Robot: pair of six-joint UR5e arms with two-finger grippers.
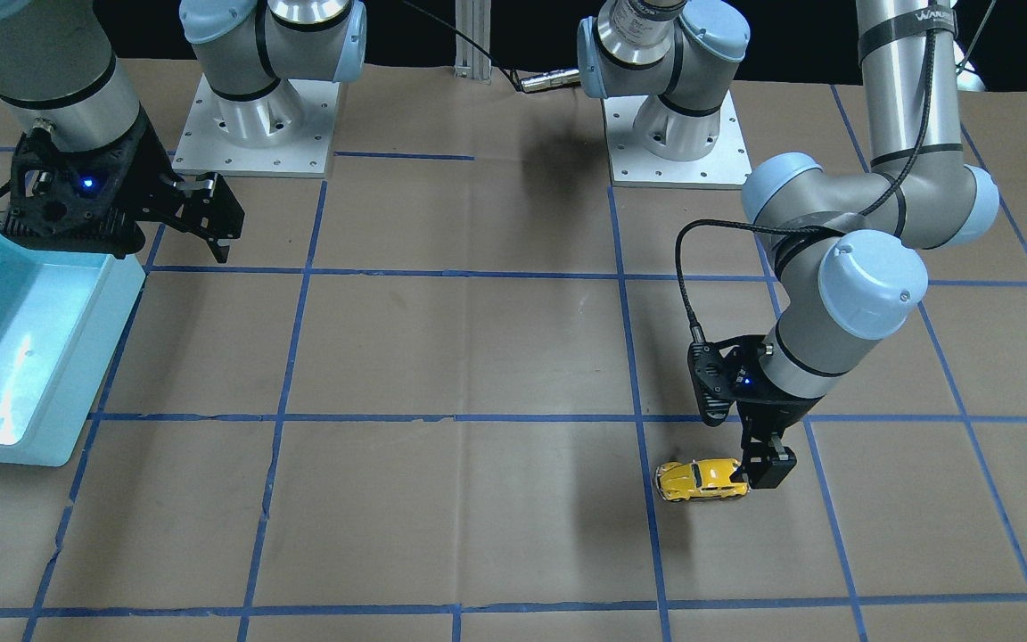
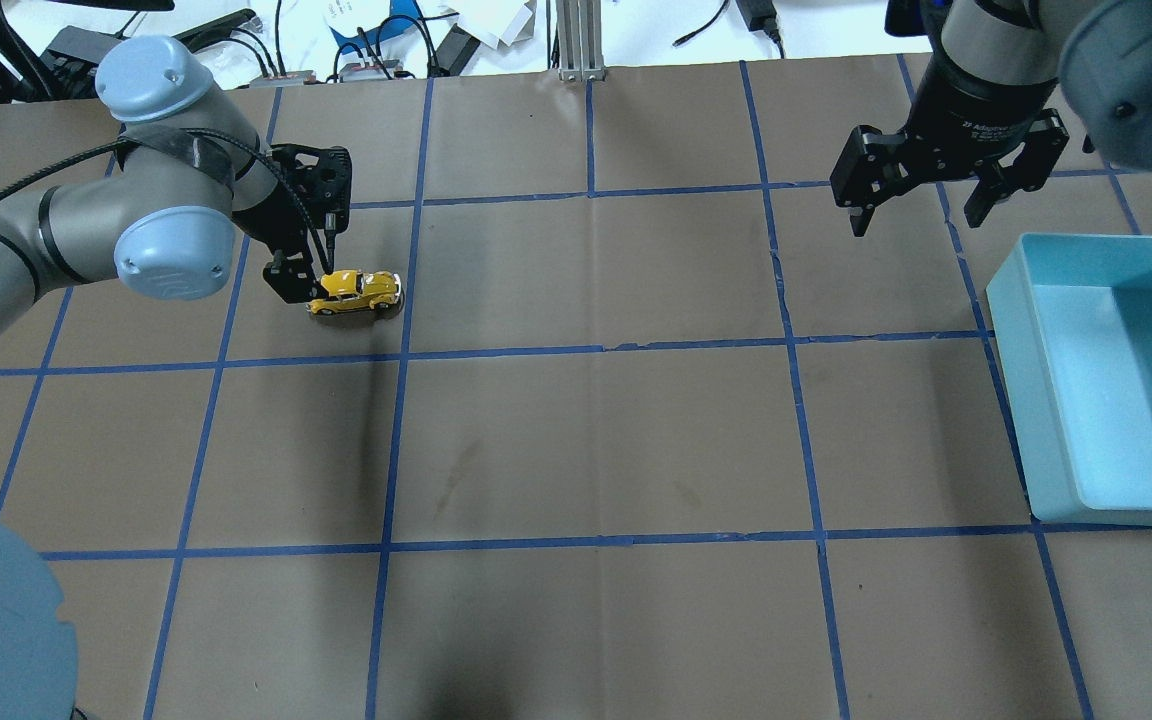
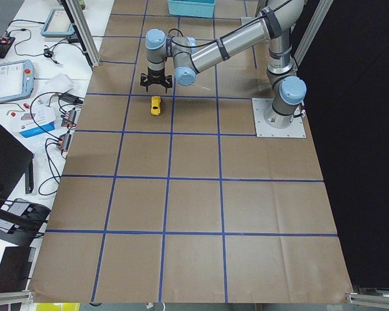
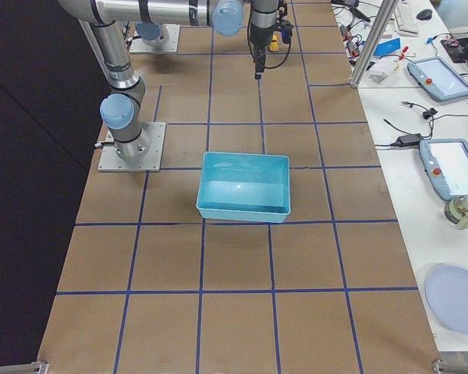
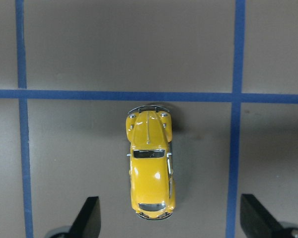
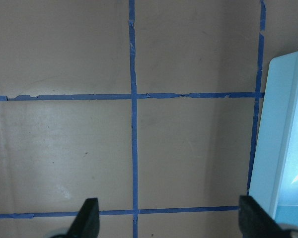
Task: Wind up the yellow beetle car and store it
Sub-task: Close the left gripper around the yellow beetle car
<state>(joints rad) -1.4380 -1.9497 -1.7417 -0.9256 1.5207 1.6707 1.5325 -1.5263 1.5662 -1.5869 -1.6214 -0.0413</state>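
A brown paper-covered table marked into squares with blue tape lines fills the scene, seen from above. Two grey robot arms with pale blue joints reach over it. The left arm bends in over the robot's left side of the table, its wrist pointing straight down. The right arm hangs above the far right side. A light blue rectangular bin sits on the right part of the table, open at the top, with nothing visible inside. The right gripper hovers in the air just beside the bin's far corner, its two black fingers spread wide with only bare table and tape between them. The left gripper is low over the table, its fingers also spread wide. The yellow beetle car stands on its wheels on the table, well apart from the bin. One end of the car lies well below the left fingertips, so neither finger touches it. Its other end, with the rounded hood, points away from the gripper and stops just short of a tape line.
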